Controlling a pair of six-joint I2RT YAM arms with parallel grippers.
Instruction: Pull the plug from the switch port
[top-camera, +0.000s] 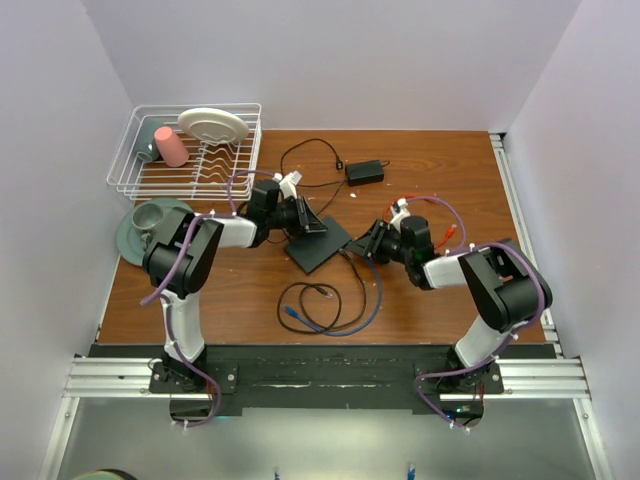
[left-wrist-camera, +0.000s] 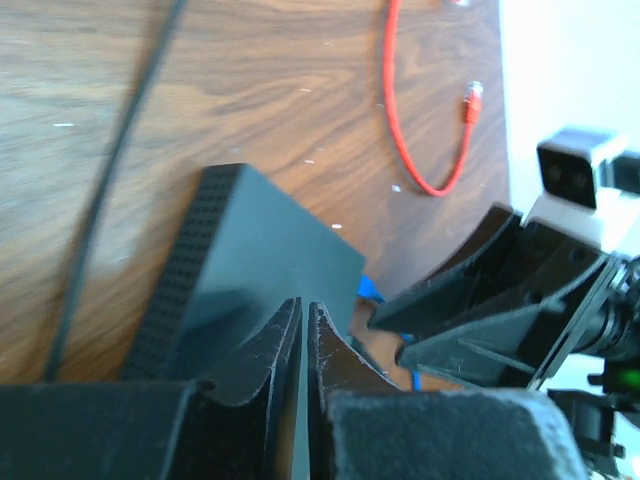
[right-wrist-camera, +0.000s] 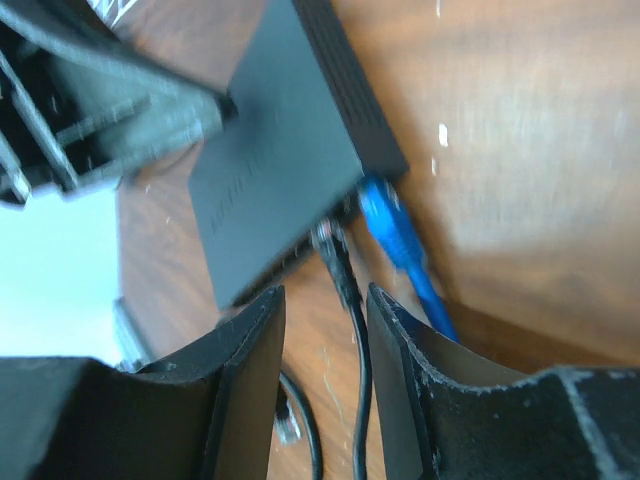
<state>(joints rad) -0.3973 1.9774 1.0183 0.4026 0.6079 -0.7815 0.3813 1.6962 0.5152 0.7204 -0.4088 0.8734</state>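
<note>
The switch (top-camera: 320, 243) is a thin flat black box lying mid-table. A black plug (right-wrist-camera: 330, 243) and a blue plug (right-wrist-camera: 384, 217) sit in sockets on its edge. My left gripper (top-camera: 305, 218) is shut, its tips (left-wrist-camera: 303, 305) on or just over the top face of the switch (left-wrist-camera: 260, 270). My right gripper (top-camera: 366, 243) is open at the switch's socket edge. In the right wrist view its fingers (right-wrist-camera: 322, 295) straddle the black plug's cord just behind the plug, with the switch (right-wrist-camera: 280, 140) beyond.
A black power brick (top-camera: 365, 171) with a thin cord lies at the back. Black and blue cables coil (top-camera: 320, 305) in front of the switch. A red cable (left-wrist-camera: 425, 120) lies at right. A dish rack (top-camera: 185, 150) and green plate (top-camera: 135, 235) stand at left.
</note>
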